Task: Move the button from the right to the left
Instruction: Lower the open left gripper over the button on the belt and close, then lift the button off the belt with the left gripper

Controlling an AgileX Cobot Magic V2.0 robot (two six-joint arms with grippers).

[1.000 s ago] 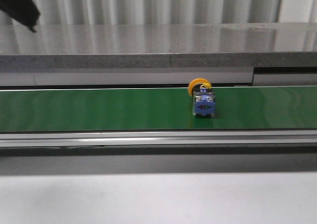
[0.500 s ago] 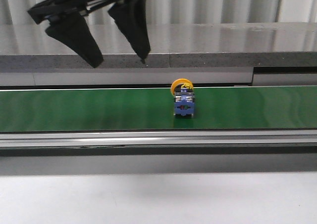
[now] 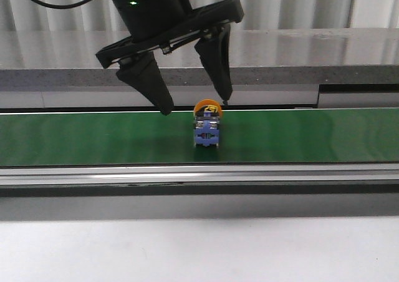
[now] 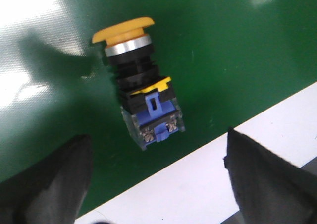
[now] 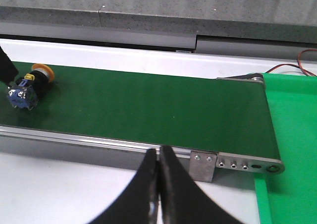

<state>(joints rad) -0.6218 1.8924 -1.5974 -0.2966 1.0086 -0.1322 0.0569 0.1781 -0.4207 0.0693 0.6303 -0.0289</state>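
The button (image 3: 207, 127) lies on its side on the green conveyor belt (image 3: 93, 138), yellow cap toward the back, blue body with metal terminals toward the front. It also shows in the left wrist view (image 4: 141, 92) and at the far left of the right wrist view (image 5: 27, 87). My left gripper (image 3: 194, 106) hangs open just above the button, its fingertips on either side of the cap; in the left wrist view (image 4: 158, 154) the fingers (image 4: 54, 179) straddle empty space near the blue body. My right gripper (image 5: 158, 157) is shut and empty, over the belt's near rail.
A grey stone ledge (image 3: 249, 63) runs behind the belt. A metal rail (image 3: 199, 173) borders the belt's front, with white tabletop (image 3: 199, 244) before it. The belt's end with a bolted bracket (image 5: 203, 165) and a green mat (image 5: 292, 135) lie at the right.
The button has travelled left along the belt. My left gripper has come down from the upper left, open, to hang above the button.
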